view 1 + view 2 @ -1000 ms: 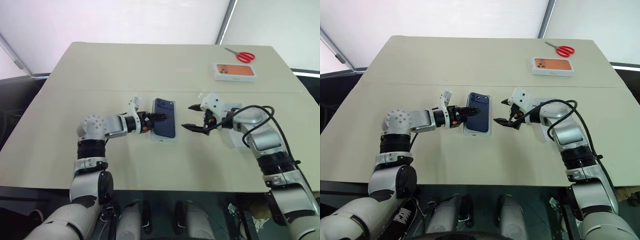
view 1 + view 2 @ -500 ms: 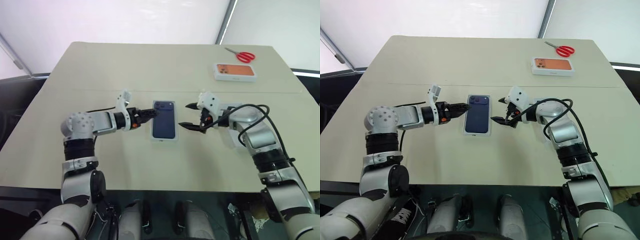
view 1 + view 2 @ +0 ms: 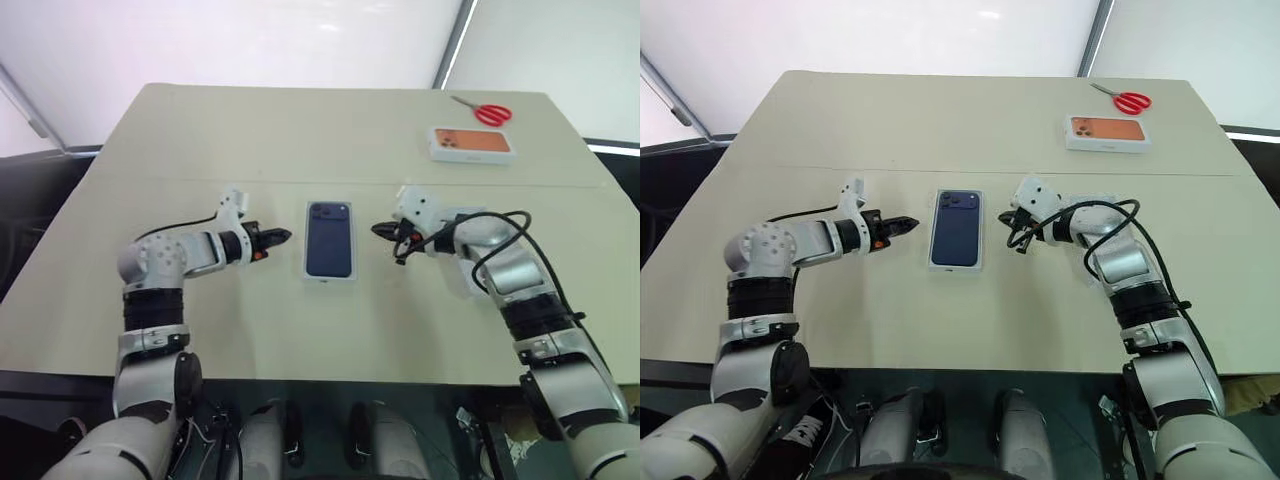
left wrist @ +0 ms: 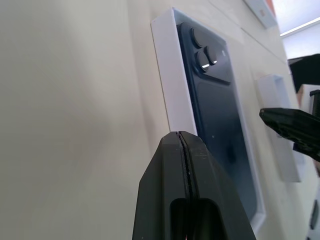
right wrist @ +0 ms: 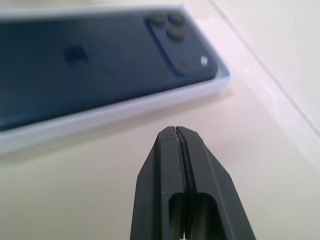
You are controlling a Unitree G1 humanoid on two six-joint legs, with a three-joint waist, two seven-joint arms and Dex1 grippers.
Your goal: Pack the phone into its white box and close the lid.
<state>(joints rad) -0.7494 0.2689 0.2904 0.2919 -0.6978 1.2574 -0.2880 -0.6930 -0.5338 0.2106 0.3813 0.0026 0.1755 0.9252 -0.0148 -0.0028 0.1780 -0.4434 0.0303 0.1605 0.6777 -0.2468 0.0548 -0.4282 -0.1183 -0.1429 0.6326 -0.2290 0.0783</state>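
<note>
The left gripper has drawn back from the tray and both have pressed their black fingers together, pinching nothing: left gripper just beside the tray's left edge, right gripper just beside its right. Between them, the slim dark navy-blue phone, camera cluster at the far end, lies flat inside the shallow white cardboard box. Lid: a white piece under the right forearm, identity uncertain. Far right: orange-printed white box, red-handled scissors. Judged next step: fetch the lid, square it over the rim, lower it evenly.
</note>
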